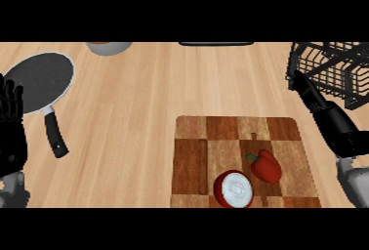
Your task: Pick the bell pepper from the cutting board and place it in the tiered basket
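A red bell pepper with a green stem lies on the checkered wooden cutting board, in its lower right part. The black wire tiered basket stands at the upper right of the counter. My right hand is open, fingers straight and pointing up-left, hovering just right of the board and below the basket, apart from the pepper. At the left edge my left hand rests open, fingers up.
A halved red onion lies on the board just left of the pepper. A dark frying pan with a black handle sits at the upper left. A grey bowl and a dark object show at the far edge.
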